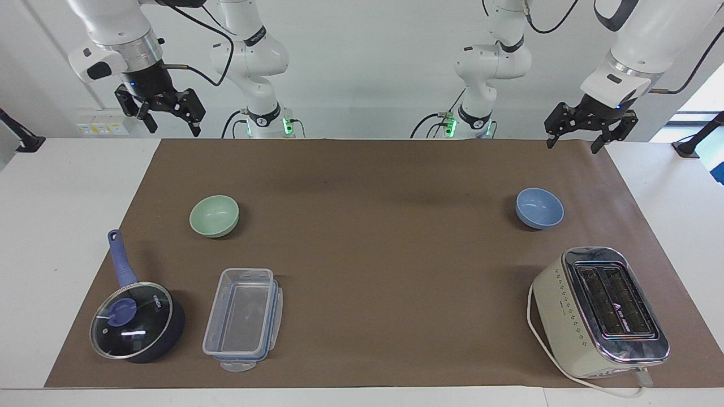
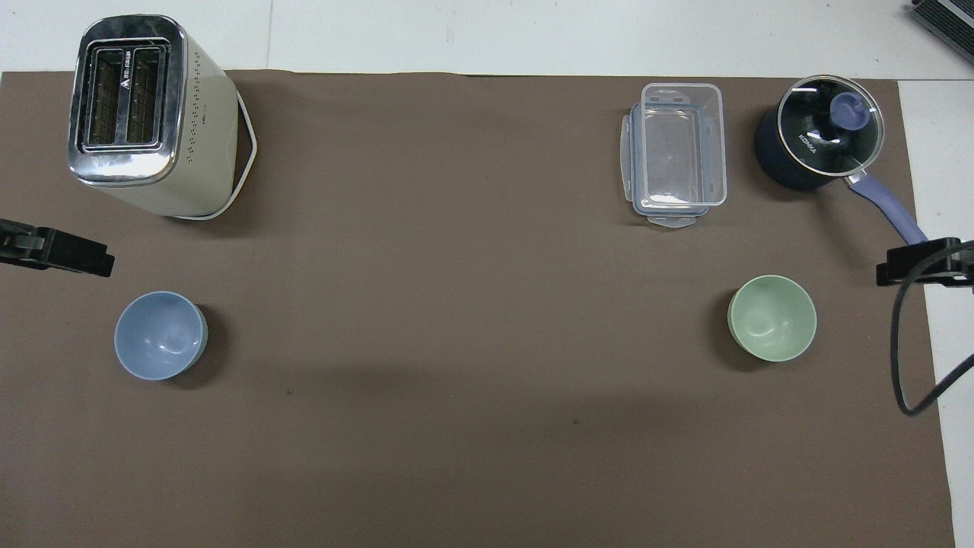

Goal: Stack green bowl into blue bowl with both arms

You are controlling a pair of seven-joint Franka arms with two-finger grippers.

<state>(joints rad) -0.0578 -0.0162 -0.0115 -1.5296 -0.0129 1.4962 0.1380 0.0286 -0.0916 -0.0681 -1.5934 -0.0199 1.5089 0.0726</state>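
Note:
The green bowl (image 1: 214, 215) (image 2: 771, 317) stands upright and empty on the brown mat toward the right arm's end of the table. The blue bowl (image 1: 539, 207) (image 2: 160, 335) stands upright and empty toward the left arm's end. My right gripper (image 1: 174, 130) hangs open, high over the table's right side, up and away from the green bowl. My left gripper (image 1: 572, 146) hangs open in the same way over the mat's left side, apart from the blue bowl. Neither holds anything. The overhead view shows only one dark fingertip (image 2: 84, 259) of the left gripper and one fingertip (image 2: 905, 268) of the right.
A cream toaster (image 1: 599, 311) lies farther from the robots than the blue bowl. A clear plastic container (image 1: 243, 317) and a dark blue lidded saucepan (image 1: 136, 319) sit farther out than the green bowl. The brown mat (image 1: 373, 237) covers the table between the bowls.

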